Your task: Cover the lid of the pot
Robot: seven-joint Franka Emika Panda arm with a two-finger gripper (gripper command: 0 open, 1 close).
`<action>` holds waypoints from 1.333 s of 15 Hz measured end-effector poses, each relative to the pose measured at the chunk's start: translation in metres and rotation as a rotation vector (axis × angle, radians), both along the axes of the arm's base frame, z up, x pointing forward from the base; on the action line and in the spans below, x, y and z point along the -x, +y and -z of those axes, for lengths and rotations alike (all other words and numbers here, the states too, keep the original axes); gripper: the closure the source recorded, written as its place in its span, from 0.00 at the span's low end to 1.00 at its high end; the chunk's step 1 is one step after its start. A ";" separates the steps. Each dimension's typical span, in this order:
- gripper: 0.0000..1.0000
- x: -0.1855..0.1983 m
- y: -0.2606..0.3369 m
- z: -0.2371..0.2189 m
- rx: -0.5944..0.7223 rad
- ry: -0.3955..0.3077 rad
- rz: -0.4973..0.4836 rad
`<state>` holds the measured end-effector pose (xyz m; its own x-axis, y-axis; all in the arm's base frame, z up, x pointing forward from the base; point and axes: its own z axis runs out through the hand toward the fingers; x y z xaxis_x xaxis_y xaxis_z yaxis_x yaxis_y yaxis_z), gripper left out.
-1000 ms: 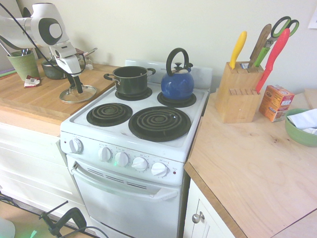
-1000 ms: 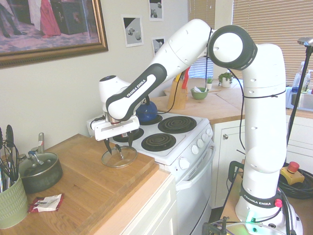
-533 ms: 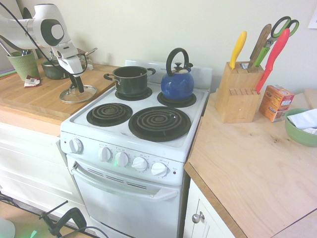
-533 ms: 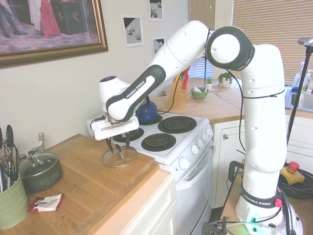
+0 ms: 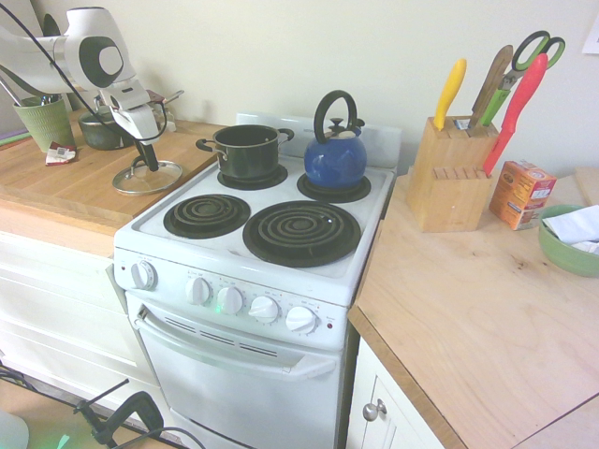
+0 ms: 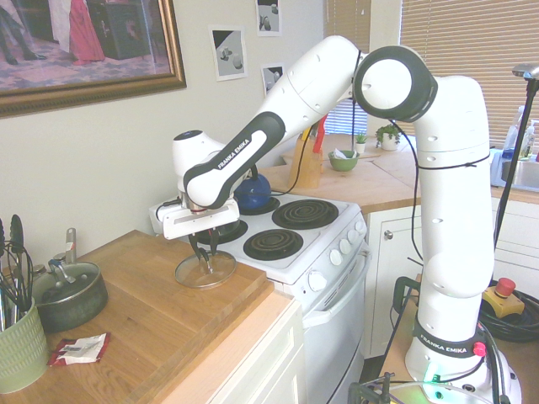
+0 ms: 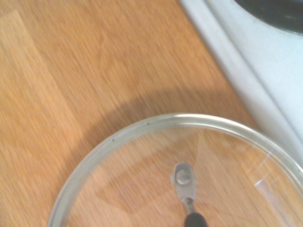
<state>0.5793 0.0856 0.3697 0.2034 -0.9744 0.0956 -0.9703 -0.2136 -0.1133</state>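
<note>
The glass lid (image 5: 147, 178) lies flat on the wooden counter (image 5: 65, 182), just beside the white stove (image 5: 267, 253). The gripper (image 6: 204, 250) points straight down over the lid's middle, with its fingers drawn close around the small dark knob; I cannot tell if they squeeze it. The black pot (image 5: 245, 150) sits open on a back burner, and its inside looks dark. The blue kettle (image 5: 335, 154) stands next to it. A green cup (image 6: 18, 341) holds dark kitchen tools. A dark saucepan (image 6: 69, 293) wears its own lid.

Bright, even daylight; window blinds (image 6: 472, 50) glow behind arm. Exterior views washed out, wide-angle edges bent. Wrist view soft; shadow on table (image 7: 94, 71).
</note>
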 end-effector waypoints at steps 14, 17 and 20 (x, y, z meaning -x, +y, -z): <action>1.00 -0.007 -0.011 -0.032 -0.009 -0.067 0.018; 1.00 -0.011 -0.031 -0.083 -0.020 -0.111 0.035; 1.00 -0.024 -0.066 -0.121 -0.050 -0.125 0.061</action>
<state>0.6035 0.0196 0.4909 0.1334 -0.9888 0.0670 -0.9590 -0.1459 -0.2428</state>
